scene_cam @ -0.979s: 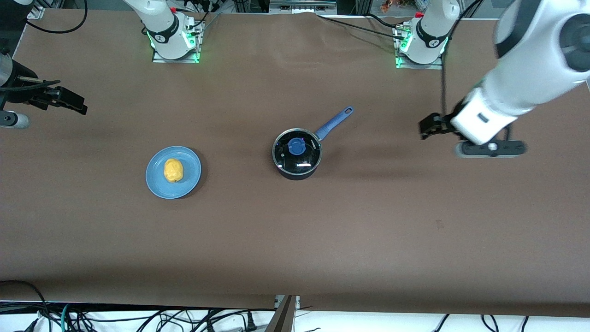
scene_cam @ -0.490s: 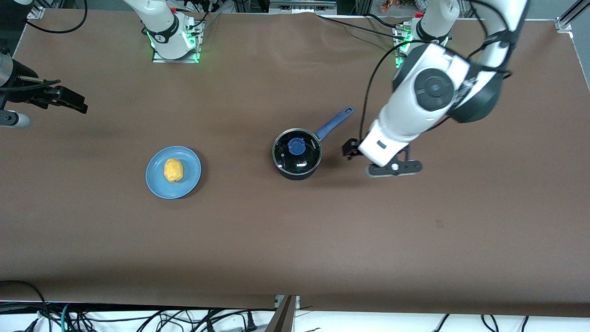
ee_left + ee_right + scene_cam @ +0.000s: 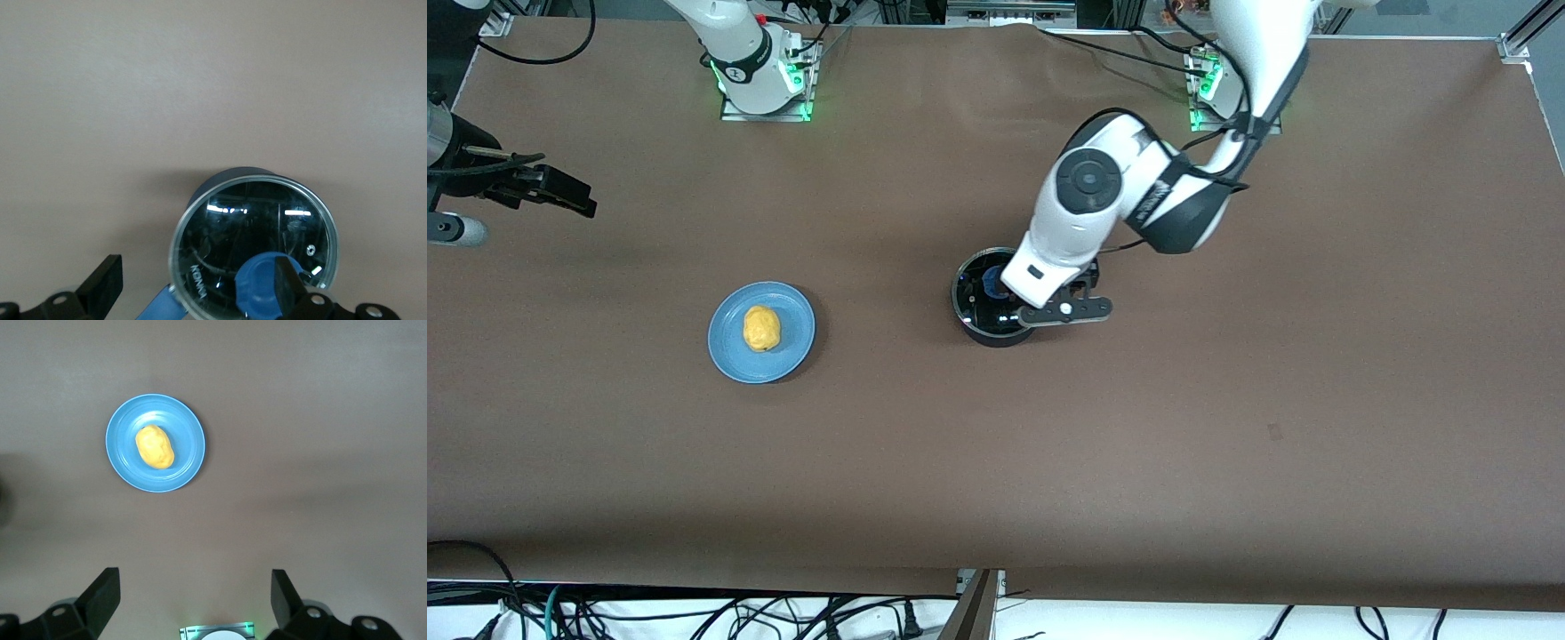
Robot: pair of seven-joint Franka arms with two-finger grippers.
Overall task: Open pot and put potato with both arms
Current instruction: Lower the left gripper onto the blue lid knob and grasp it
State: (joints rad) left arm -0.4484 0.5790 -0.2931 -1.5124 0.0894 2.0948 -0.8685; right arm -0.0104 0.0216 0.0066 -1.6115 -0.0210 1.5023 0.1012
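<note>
The black pot [image 3: 980, 322] stands mid-table with its glass lid [image 3: 973, 298] on. The lid's blue knob [image 3: 989, 283] shows beside the left wrist, which hides the handle in the front view. My left gripper [image 3: 1040, 276] hangs open over the pot's handle side. In the left wrist view the lid [image 3: 257, 227], knob [image 3: 260, 287] and handle [image 3: 157, 308] show; the left gripper [image 3: 197, 293] has one finger [image 3: 288, 283] over the knob and the other off the pot. The potato [image 3: 761, 328] lies on a blue plate [image 3: 729, 351]. My right gripper [image 3: 574, 197] waits open at the right arm's end.
The right wrist view shows the plate [image 3: 123, 463], the potato [image 3: 155, 447] and the open right gripper [image 3: 193, 600] high above the table. Both arm bases [image 3: 760, 84] stand along the table's edge farthest from the front camera. Cables hang past the near edge.
The left arm has swung from its end of the table to over the pot and now covers the handle. The right arm, pot, plate and potato have not moved.
</note>
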